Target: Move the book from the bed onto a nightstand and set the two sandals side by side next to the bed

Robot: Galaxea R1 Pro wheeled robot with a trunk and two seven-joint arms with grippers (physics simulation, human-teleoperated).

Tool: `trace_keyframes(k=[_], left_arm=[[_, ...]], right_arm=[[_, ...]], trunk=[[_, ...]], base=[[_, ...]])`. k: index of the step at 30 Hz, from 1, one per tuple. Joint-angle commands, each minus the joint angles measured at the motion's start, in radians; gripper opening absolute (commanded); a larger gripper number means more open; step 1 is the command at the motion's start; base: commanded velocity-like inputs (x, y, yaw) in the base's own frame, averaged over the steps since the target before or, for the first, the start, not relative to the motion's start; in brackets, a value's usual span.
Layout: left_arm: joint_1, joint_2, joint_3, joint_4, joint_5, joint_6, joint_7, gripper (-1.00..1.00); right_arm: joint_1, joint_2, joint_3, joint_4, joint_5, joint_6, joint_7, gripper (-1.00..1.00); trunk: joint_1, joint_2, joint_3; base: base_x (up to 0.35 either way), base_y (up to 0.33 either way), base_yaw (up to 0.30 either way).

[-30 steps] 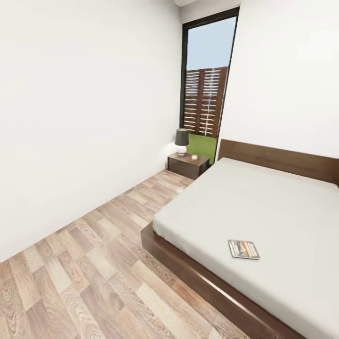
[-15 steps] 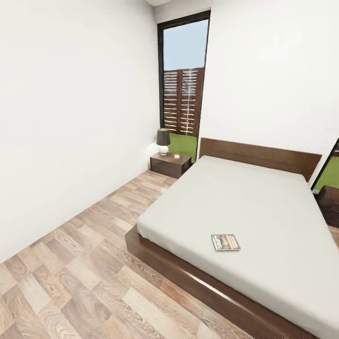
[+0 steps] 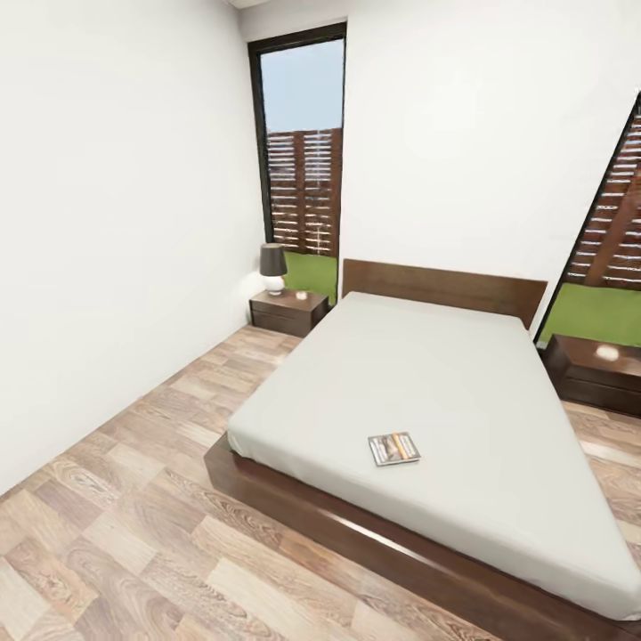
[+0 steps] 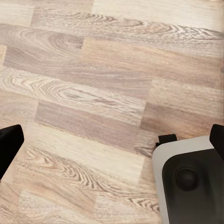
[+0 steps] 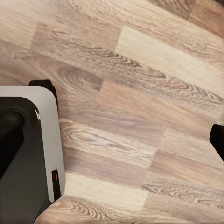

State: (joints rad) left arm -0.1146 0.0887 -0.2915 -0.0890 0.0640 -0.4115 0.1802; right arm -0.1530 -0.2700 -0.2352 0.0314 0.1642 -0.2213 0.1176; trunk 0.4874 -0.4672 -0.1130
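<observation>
Lying flat on bed [image 3: 427, 374]: book [image 3: 393, 449], cover lettering unreadable.

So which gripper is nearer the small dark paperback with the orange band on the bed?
Right, probably. Left gripper and right gripper both hang over plank floor; the book lies ahead, slightly rightward.
</observation>
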Motion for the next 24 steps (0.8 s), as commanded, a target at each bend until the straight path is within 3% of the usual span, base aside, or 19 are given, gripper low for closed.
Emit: trace_keyframes(k=[1,24], left_arm=[[0.000,0.000,-0.009,0.000,0.007,-0.003,0.004,1.00],[0.000,0.000,-0.010,0.000,0.007,-0.003,0.004,1.00]], right_arm=[[-0.002,0.000,-0.009,0.003,0.009,-0.006,0.002,1.00],[-0.001,0.000,-0.009,0.003,0.009,-0.006,0.002,1.00]], trunk=[[0.000,-0.002,-0.002],[0.000,-0.002,-0.002]], base=[[0.000,0.000,-0.273],[0.000,0.000,-0.273]])
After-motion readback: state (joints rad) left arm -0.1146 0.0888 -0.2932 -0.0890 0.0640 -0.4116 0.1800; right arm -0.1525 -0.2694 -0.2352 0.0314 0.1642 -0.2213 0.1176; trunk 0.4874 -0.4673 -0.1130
